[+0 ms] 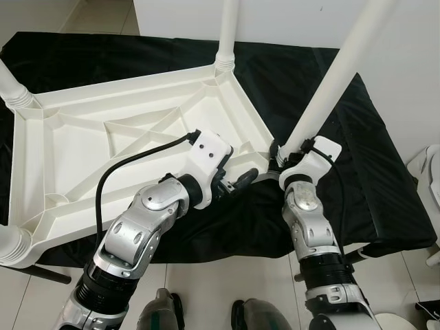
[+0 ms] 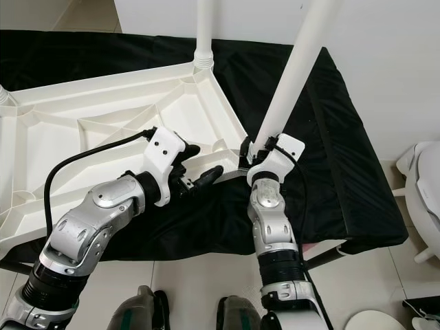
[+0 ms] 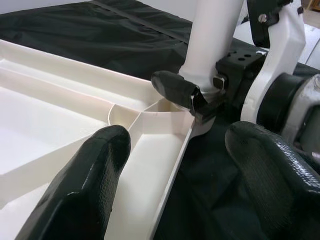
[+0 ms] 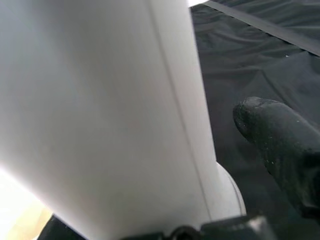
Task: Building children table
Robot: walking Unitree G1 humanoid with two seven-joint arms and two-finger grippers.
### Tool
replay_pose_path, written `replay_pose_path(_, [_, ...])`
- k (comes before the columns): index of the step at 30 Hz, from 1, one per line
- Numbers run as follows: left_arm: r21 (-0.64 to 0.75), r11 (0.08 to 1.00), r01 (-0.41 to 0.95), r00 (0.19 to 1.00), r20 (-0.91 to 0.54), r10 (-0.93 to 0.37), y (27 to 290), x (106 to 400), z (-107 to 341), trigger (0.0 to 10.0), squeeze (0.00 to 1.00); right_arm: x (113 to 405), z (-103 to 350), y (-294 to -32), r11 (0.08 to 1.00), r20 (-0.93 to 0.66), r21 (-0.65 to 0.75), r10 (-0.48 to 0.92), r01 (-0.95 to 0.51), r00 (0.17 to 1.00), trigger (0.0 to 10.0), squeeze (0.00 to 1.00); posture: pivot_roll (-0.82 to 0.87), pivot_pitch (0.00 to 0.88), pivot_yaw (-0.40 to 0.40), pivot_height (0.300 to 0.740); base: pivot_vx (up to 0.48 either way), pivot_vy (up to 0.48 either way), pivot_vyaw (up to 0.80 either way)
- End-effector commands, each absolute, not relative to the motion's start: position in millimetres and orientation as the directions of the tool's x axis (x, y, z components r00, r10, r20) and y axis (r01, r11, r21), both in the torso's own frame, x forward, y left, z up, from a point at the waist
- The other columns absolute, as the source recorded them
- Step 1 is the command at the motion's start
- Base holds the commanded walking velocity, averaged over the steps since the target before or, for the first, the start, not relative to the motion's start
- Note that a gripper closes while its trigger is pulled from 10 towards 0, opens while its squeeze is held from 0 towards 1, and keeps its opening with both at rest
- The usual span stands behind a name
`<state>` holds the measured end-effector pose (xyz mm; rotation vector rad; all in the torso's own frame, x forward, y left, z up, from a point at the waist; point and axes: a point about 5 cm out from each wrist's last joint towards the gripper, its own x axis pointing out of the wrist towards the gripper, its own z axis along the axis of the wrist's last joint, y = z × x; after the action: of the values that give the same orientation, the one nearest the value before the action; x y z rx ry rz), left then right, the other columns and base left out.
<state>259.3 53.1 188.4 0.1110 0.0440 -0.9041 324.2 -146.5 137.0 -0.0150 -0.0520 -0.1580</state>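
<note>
White plastic, the upturned tabletop [image 1: 75, 148] lies underside up on the black cloth [image 1: 371, 172]. My left gripper [image 1: 237, 180] hovers at its near right corner, fingers [image 3: 87, 185] spread wide and holding nothing. Just right of it, my right gripper [image 1: 280, 152] is open around the foot of the slanted table leg [image 1: 330, 82], which sits at that corner socket.

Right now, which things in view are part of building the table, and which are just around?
Part of the job:
- upturned white tabletop
- white leg between the right end effector's open fingers at the near corner socket
- fitted legs, e.g. far corner leg
- left end effector, open beside that corner

Just around:
- black cloth under the tabletop
- white object on the floor at right
</note>
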Motion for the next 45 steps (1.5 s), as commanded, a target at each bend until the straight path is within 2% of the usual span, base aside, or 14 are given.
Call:
replay_pose_path(1, [0.080, 0.601, 0.795, 0.606, -0.077, -0.792, 50, 256, 189, 10.0, 0.00, 327, 140, -158, 0.989, 0.070, -0.005, -0.146, 0.146, 0.987, 10.0, 1.00, -0.13, 0.082, -0.016, 0.740, 0.000, 0.000, 0.00])
replay_pose_path(2, [0.079, 0.601, 0.795, 0.606, -0.076, -0.792, 49, 257, 189, 10.0, 0.00, 330, 143, -160, 0.996, 0.080, -0.016, -0.092, 0.093, 0.993, 10.0, 0.98, -0.13, 0.081, -0.017, 0.740, 0.000, 0.000, 0.00])
replay_pose_path(4, [0.079, 0.601, 0.795, 0.606, -0.076, -0.792, 49, 257, 189, 10.0, 0.00, 330, 143, -160, 0.996, 0.080, -0.016, -0.092, 0.093, 0.993, 10.0, 0.98, -0.13, 0.081, -0.017, 0.740, 0.000, 0.000, 0.00])
replay_pose_path(5, [0.079, 0.601, 0.795, 0.606, -0.075, -0.792, 49, 257, 189, 10.0, 0.00, 331, 145, -161, 0.998, 0.087, -0.018, -0.055, 0.057, 0.995, 10.0, 0.00, -0.13, 0.081, -0.018, 0.740, 0.000, 0.000, 0.00])
replay_pose_path(14, [0.080, 0.600, 0.796, 0.605, -0.071, -0.793, 48, 257, 190, 10.0, 0.00, 334, 158, -172, 0.987, 0.116, -0.049, 0.161, -0.156, 0.980, 10.0, 0.00, -0.13, 0.075, -0.021, 0.740, 0.000, 0.000, 0.00])
replay_pose_path(16, [0.082, 0.589, 0.804, 0.594, -0.073, -0.801, 47, 255, 190, 10.0, 0.00, 334, 161, -178, 0.968, 0.106, -0.072, 0.249, -0.242, 0.963, 10.0, 0.00, -0.13, 0.078, -0.021, 0.740, 0.000, 0.000, 0.00])
replay_pose_path(22, [0.082, 0.579, 0.811, 0.585, -0.078, -0.808, 46, 254, 189, 10.0, 0.00, 335, 163, -184, 0.945, 0.082, -0.095, 0.322, -0.314, 0.943, 10.0, 0.00, -0.13, 0.081, -0.019, 0.740, 0.000, 0.000, 0.00])
replay_pose_path(24, [0.081, 0.571, 0.817, 0.576, -0.083, -0.813, 45, 252, 188, 10.0, 0.00, 337, 162, -192, 0.915, 0.056, -0.154, 0.386, -0.374, 0.921, 10.0, 0.00, -0.13, 0.082, -0.017, 0.740, 0.000, 0.000, 0.00])
replay_pose_path(32, [0.083, 0.562, 0.823, 0.568, -0.087, -0.819, 43, 252, 188, 10.0, 0.00, 340, 152, -196, 0.851, -0.012, -0.146, 0.508, -0.504, 0.861, 10.0, 0.00, -0.13, 0.081, -0.012, 0.740, 0.000, 0.000, 0.00])
replay_pose_path(33, [0.084, 0.560, 0.824, 0.566, -0.086, -0.820, 43, 252, 188, 10.0, 0.00, 341, 150, -196, 0.841, -0.018, -0.145, 0.524, -0.521, 0.852, 9.2, 0.00, -0.13, 0.080, -0.010, 0.740, 0.000, 0.000, 0.00])
replay_pose_path(34, [0.084, 0.560, 0.824, 0.566, -0.086, -0.820, 43, 252, 188, 10.0, 0.00, 341, 150, -196, 0.841, -0.018, -0.145, 0.524, -0.521, 0.852, 9.2, 0.00, -0.13, 0.080, -0.010, 0.740, 0.000, 0.000, 0.00])
replay_pose_path(35, [0.084, 0.559, 0.825, 0.565, -0.085, -0.821, 42, 252, 188, 10.0, 0.00, 343, 148, -195, 0.834, -0.021, -0.138, 0.536, -0.534, 0.844, 5.8, 0.00, -0.13, 0.079, -0.011, 0.740, 0.000, 0.000, 0.00])
replay_pose_path(36, [0.084, 0.559, 0.825, 0.565, -0.084, -0.821, 42, 252, 188, 10.0, 0.00, 345, 147, -193, 0.829, -0.022, -0.130, 0.546, -0.544, 0.837, 0.0, 0.00, -0.13, 0.077, -0.010, 0.740, 0.000, 0.000, 0.00])
replay_pose_path(45, [0.085, 0.563, 0.822, 0.569, -0.078, -0.819, 41, 253, 189, 10.0, 0.00, 351, 145, -190, 0.812, -0.030, -0.129, 0.571, -0.570, 0.820, 0.0, 0.00, -0.13, 0.073, -0.016, 0.740, 0.000, 0.000, 0.00])
